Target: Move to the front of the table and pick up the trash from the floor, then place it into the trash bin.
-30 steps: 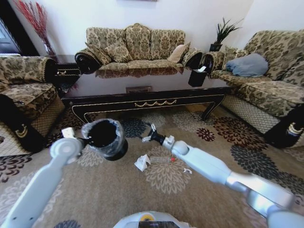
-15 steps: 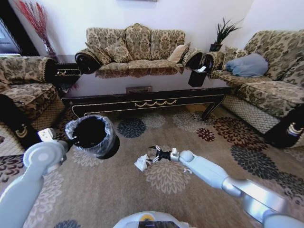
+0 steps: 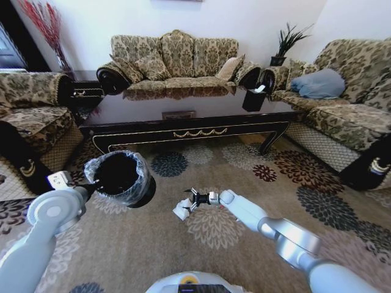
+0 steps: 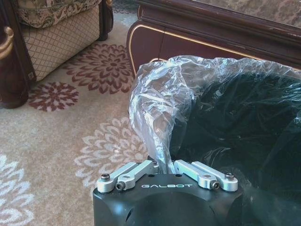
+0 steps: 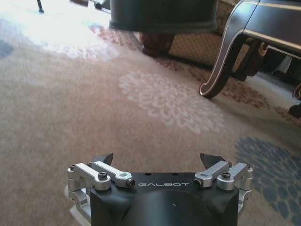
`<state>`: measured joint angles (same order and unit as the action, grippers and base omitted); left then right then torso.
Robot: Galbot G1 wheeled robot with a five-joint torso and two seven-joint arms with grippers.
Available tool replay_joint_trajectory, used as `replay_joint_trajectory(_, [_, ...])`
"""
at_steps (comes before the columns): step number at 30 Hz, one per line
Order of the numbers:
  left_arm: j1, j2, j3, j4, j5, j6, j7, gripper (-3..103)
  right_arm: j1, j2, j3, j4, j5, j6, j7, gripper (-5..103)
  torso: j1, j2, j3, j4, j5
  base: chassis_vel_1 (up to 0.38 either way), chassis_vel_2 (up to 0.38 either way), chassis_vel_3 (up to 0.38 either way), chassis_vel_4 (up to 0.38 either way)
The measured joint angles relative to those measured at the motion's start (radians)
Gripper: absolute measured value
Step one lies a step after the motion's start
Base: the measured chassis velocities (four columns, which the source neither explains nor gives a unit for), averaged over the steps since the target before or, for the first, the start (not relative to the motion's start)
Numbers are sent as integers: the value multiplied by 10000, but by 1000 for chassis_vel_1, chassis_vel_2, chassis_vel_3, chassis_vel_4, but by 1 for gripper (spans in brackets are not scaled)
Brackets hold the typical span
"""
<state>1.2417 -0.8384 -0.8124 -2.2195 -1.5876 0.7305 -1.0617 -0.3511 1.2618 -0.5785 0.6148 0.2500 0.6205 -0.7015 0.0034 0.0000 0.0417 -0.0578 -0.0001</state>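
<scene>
Your right gripper (image 3: 194, 199) is low over the carpet (image 3: 244, 171), jaws spread wide with nothing between them, tips just beside the crumpled white tissue (image 3: 181, 210). The tissue is a lump with no clear long axis. The bottle is hidden behind the right forearm, so I can't tell its heading.

Your left gripper (image 4: 164, 170) is clamped on the bag-lined rim of the trash bin (image 3: 119, 177), holding it up, mouth open toward the head camera.

The table (image 3: 189, 125) runs left-right ahead, with a black tissue box (image 3: 253, 99) on it. Sofas stand on three sides.
</scene>
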Motion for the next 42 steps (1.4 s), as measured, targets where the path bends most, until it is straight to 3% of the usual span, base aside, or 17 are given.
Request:
replay_joint_trajectory(9, [160,-70,1,-138,26,-18,-23,2,35,123,3,-842,-1309,767,85,100,0,0,0,-1,0,0,0,0,0])
replay_joint_trajectory(28, [310,-87,-14,-199,86,-37,-27,2,-159,472,-137,-1110,-1477,1079,586,103,0,0,0,0,0,0,0,0,0])
replay_joint_trajectory(31, [360,-78,-44,-231,95,-41,-26,2,-170,521,-167,-1115,-1477,1096,633,89,0,0,0,1,1,0,0,0,0])
replay_joint_trajectory(37, [419,-73,-52,-285,112,-45,-26,2,-200,536,-171,-1175,-1509,1136,654,73,0,0,-1,0,0,0,0,0,0])
replay_joint_trajectory(40, [452,-81,-54,-302,141,-49,-27,2,-227,518,-162,-1207,-1549,1184,691,56,0,0,-1,0,1,0,0,0,0])
replay_joint_trajectory(42, [459,-87,-54,-304,148,-49,-26,2,-233,512,-154,-1214,-1564,1197,711,51,0,0,-1,0,0,0,0,0,0])
